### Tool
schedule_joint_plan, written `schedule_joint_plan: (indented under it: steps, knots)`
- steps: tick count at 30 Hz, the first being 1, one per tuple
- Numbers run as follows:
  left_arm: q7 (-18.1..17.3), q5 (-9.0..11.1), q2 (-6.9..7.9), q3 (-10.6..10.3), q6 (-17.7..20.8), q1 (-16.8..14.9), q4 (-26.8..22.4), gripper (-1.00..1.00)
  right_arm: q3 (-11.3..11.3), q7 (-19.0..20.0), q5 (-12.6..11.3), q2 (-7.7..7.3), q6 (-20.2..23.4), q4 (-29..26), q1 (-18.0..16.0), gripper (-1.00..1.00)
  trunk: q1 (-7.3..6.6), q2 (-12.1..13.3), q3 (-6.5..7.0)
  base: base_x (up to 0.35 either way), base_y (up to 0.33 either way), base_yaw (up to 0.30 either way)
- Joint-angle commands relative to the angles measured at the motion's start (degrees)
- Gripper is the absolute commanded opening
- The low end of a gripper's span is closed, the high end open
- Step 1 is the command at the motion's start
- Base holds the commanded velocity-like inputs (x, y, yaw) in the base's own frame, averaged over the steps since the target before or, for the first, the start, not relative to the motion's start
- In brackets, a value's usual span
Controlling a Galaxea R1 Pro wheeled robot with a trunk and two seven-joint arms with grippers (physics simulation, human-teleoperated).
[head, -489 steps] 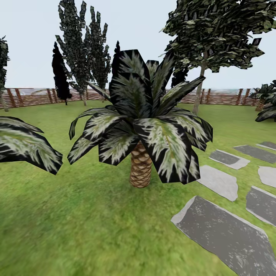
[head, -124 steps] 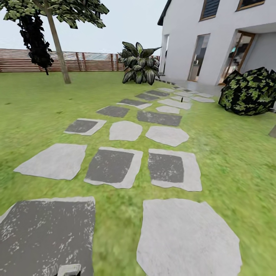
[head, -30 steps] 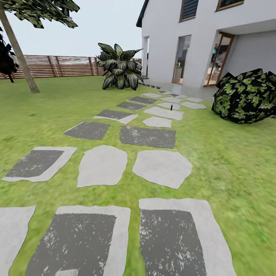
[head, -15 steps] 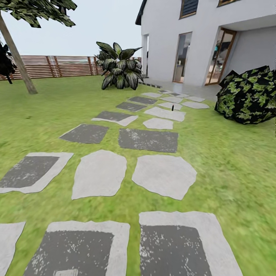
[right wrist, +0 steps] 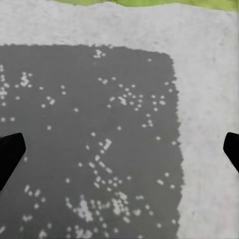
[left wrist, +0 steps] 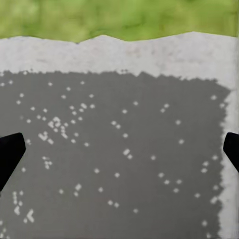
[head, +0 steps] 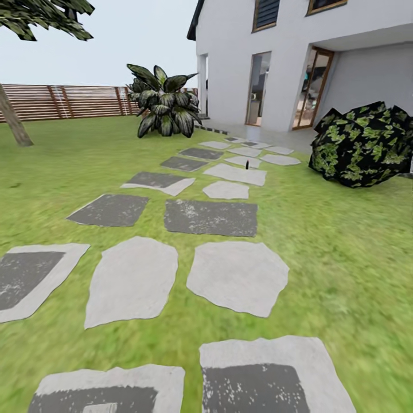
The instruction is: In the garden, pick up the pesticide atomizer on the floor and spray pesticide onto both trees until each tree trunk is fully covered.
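A small dark upright object, too small to be identified with certainty, is seen standing on a pale paving slab far along the path, at about 12 o'clock from the robot; it may be the atomizer, but this cannot be told. It is surrounded by the green lawn, through which grey stone slabs are laid in rough rows towards a white house at 1 o'clock. A dark-centred slab is set in the middle of the path, with two plain pale slabs just nearer than it.

A leaning tree trunk is visible at 10 o'clock, near a brown slatted fence, with dark foliage above it. A broad-leaved palm stands at 11 o'clock beside the house corner, and a dark blocky bush sits on the grass at 2 o'clock.

In the left wrist view, the left gripper is held over a dark speckled slab with a strip of grass beyond its pale border; its two black fingertips are spread wide apart, with nothing between them. In the right wrist view, the right gripper is likewise spread wide and empty above another dark-centred slab, its fingertips showing at opposite edges.
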Motion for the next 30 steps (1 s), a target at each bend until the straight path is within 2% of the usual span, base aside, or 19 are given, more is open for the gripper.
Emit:
schedule_joint_plan:
  steps: [1,30]
  knots:
    - [0.0,0.1,-0.01,0.1,-0.2,0.0,0.0,1.00,0.0,0.0,0.0,-0.01,-0.2,0.0,0.0,1.00,0.02,0.0,-0.05,0.339,0.000,-0.008]
    - [0.0,0.1,-0.01,0.1,-0.2,0.0,0.0,1.00,0.1,0.0,0.0,-0.01,-0.2,0.0,0.0,1.00,0.02,0.0,-0.04,0.339,0.000,-0.001]
